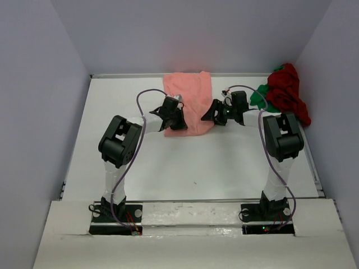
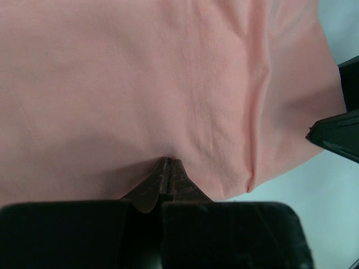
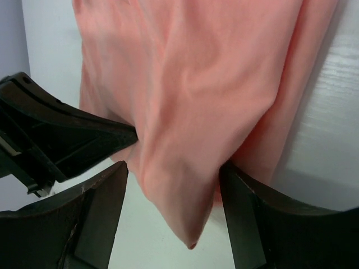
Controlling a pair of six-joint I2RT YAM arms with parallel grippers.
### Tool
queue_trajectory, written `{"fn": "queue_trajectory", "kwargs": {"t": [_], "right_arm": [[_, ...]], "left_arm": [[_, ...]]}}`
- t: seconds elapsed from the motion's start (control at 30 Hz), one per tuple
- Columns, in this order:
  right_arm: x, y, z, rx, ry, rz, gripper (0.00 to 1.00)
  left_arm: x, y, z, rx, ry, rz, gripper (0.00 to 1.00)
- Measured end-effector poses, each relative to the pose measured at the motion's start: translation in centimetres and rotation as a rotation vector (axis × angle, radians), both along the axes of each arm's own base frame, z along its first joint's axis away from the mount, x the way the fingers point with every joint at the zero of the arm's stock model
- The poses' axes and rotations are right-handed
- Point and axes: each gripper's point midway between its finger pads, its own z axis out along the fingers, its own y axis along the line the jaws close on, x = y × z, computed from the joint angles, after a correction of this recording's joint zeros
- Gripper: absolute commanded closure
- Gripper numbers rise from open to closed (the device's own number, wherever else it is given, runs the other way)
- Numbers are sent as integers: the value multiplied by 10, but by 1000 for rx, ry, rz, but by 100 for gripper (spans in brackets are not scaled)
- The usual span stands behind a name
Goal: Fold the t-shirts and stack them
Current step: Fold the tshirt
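The pink shirt point(image 1: 188, 101) lies at the far middle of the white desk point(image 1: 168, 168), partly folded into a tall strip, its top edge against the back wall; soft creases run down its right side. The left tool point(image 1: 173, 120) sits at the strip's left edge, low down; from its own wrist camera the fingers point(image 2: 166, 178) are pressed together, and the cloth lies smooth at their tips, so it is resting on the pink shirt there, not pinching it. The right tool point(image 1: 212, 115) is at the strip's lower right edge, facing the left one across the cloth; its fingers point(image 3: 104, 207) are spread wide, and a loose, pointed corner of the pink shirt hangs down between them; the cloth lies against the right-hand finger and stands clear of the other, so nothing is gripped. In that same view the left tool's dark tip meets the cloth just above the spread fingers. The red shirt point(image 1: 289, 92) is heaped in the far right corner, crumpled against the side wall; the green shirt point(image 1: 259, 98) pokes out from under its left side, just beside the right arm's wrist, well apart from the pink one.
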Motion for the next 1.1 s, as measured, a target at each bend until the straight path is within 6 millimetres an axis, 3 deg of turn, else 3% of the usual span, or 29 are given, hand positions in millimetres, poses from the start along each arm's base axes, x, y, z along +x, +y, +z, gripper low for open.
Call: {"fn": "queue_trajectory", "kwargs": {"t": [0.13,0.5,1.1], "right_arm": [[-10,3,-15,14,58,32,31],[-24,6,-17,32,88,86,34],[-75,17,-16,191,235,198,36]], "left_arm": [[7,10,0,4,-3,18,100],[24,37,-1,25,-13,69,100],[29,46,0,48,-21,83,100]]}}
